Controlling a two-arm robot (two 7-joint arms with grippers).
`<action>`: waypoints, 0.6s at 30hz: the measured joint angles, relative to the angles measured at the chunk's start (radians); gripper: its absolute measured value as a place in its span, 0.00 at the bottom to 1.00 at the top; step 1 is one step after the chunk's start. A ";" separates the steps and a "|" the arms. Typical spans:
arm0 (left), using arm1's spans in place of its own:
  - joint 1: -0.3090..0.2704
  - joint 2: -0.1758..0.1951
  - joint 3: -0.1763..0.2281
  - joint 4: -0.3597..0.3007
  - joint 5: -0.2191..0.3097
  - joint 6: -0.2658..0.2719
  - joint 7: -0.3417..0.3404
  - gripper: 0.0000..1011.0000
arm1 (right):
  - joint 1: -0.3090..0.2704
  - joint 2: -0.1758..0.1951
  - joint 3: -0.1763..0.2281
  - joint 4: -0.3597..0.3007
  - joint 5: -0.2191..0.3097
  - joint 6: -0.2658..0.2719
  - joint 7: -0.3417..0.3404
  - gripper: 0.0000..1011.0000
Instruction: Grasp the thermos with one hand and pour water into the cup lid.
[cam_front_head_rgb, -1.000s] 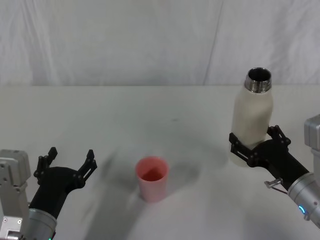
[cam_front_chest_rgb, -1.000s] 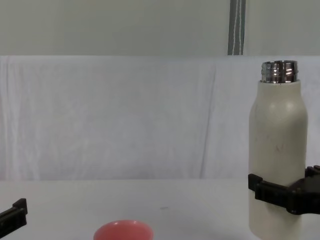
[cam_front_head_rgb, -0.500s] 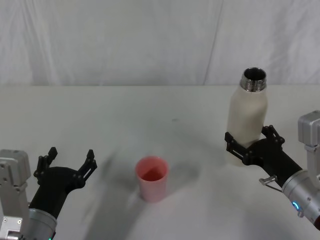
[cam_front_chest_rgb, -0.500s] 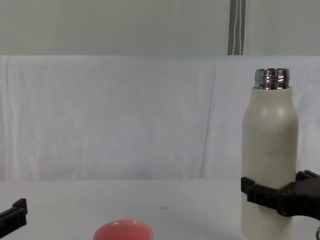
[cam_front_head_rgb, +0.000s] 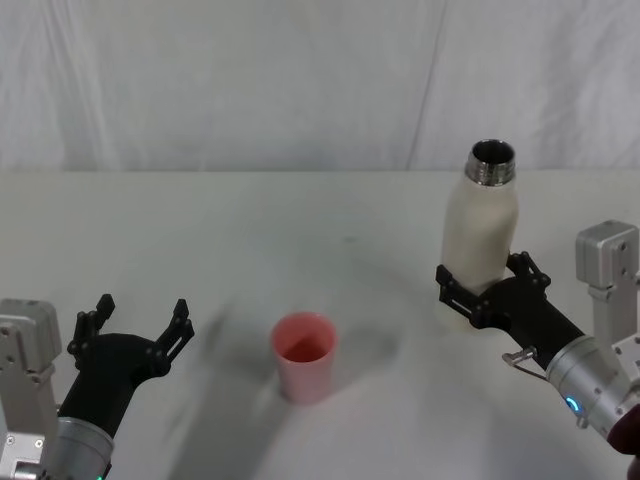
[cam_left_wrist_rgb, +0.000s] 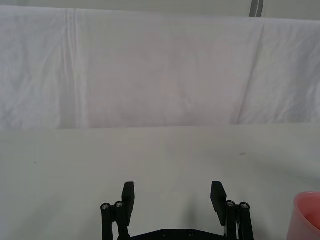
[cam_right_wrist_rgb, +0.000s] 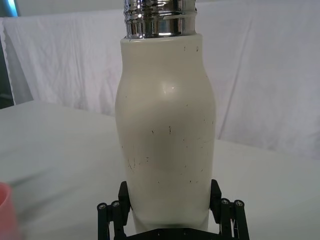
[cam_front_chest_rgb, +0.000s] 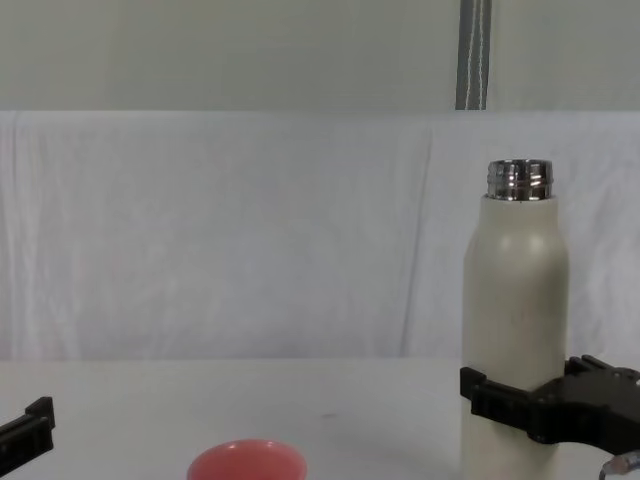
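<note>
The cream-white thermos (cam_front_head_rgb: 481, 232) is held upright above the right of the table, its steel neck open at the top. My right gripper (cam_front_head_rgb: 487, 289) is shut on the thermos's lower body, a black finger on each side; the bottle looms close in the right wrist view (cam_right_wrist_rgb: 166, 145) and rises at the right of the chest view (cam_front_chest_rgb: 515, 320). The pink cup lid (cam_front_head_rgb: 304, 356) sits open side up near the table's middle, left of the thermos, and its rim peeks into the chest view (cam_front_chest_rgb: 247, 462). My left gripper (cam_front_head_rgb: 138, 330) rests open at the lower left, its fingers (cam_left_wrist_rgb: 129, 196) holding nothing.
A white cloth covers the table (cam_front_head_rgb: 250, 230) and hangs as a backdrop behind it. The pink cup's edge (cam_left_wrist_rgb: 307, 215) shows in the left wrist view beside the open left fingers.
My right gripper has carried the thermos leftward, toward the cup lid, still upright. The left arm and the cup lid have not moved.
</note>
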 joint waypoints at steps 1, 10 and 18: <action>0.000 0.000 0.000 0.000 0.000 0.000 0.000 0.99 | 0.003 -0.002 -0.002 0.007 0.001 -0.002 0.000 0.94; 0.000 0.000 0.000 0.000 0.000 0.000 0.000 0.99 | 0.034 -0.015 -0.013 0.060 0.004 -0.024 0.001 0.94; 0.000 0.000 0.000 0.000 0.000 0.000 0.000 0.99 | 0.050 -0.026 -0.016 0.093 0.016 -0.030 0.003 0.94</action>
